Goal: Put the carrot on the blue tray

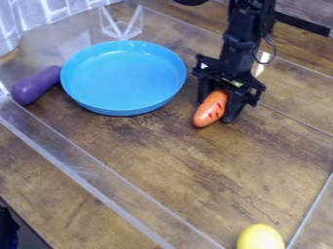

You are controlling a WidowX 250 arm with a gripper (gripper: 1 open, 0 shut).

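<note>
Carrot, a small orange tapered toy, lies on the wooden desk just right of the round blue plastic tray, not yet lifted. Black fingers straddle its upper end, partly closed; whether they grip it I cannot tell. Lifting and placing remain.

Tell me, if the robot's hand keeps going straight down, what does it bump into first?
Probably the carrot. The hand points down with its fingers on either side of it, the wooden table right underneath.
</note>
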